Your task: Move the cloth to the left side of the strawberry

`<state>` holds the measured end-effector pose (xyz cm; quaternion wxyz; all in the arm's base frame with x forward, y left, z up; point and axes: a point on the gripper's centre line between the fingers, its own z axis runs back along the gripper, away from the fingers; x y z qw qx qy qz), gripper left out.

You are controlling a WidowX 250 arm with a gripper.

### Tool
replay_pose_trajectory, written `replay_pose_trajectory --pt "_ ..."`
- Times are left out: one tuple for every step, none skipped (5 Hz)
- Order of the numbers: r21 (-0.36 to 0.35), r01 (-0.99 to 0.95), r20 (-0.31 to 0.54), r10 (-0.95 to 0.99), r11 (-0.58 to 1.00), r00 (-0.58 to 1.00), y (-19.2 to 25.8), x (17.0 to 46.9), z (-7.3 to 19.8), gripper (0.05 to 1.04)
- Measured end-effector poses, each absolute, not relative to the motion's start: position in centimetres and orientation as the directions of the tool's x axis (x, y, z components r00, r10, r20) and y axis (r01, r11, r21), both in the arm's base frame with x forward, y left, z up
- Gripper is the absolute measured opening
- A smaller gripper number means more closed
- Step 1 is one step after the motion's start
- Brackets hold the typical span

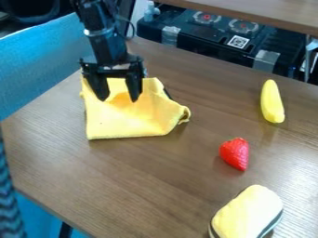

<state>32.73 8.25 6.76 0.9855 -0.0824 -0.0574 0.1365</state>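
Camera view: the yellow cloth (pixel 127 122) lies on the brown table (pixel 130 186), in the upper-left part of the view; it is loosely folded, with a nearly straight lower edge running left to right, a left edge running roughly up and down, and a curled corner pointing right; its long axis appears to slant from the upper left down toward the right, though the end effector hides part of the upper portion. The end effector (pixel 118 98) hangs from the top edge over the upper half of the cloth, directed downward; it is released, its two fingers standing apart with yellow fabric visible between them; whether the fingertips touch the fabric cannot be determined. A small dark part shows at the cloth's upper right edge; its nature is unclear.

The red strawberry (pixel 235 154) is positioned to the right of the cloth and lower in the view, well apart from it; its broad end is uppermost and its tip points down and slightly right. The yellow banana (pixel 272 102) lies above and to the right of the strawberry, long axis nearly up and down; a pale yellow item (pixel 247 213) with a dark edge lies at the lower right, its long axis slanting from lower left to upper right; a blue seat (pixel 37 62) adjoins the left side, and a black case (pixel 205 35) stands beyond the far edge.
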Motion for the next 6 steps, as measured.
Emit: replay_pose_trajectory --pt "-0.165 -0.238 0.113 0.258 0.957 0.96 8.5 33.4 4.9 1.001" --pt "-0.096 -0.177 0.131 0.189 0.979 0.973 8.1 33.9 3.6 1.001" --pt "-0.033 -0.143 0.114 0.146 0.989 0.983 8.3 34.0 1.9 1.001" --pt "0.005 -0.133 0.112 0.131 0.991 0.985 8.7 35.0 1.4 1.001" --pt "0.012 -0.155 0.111 0.152 0.988 0.982 8.8 36.3 1.4 1.001" --pt "-0.014 -0.201 0.111 0.201 0.979 0.973 9.1 38.6 1.6 1.001"
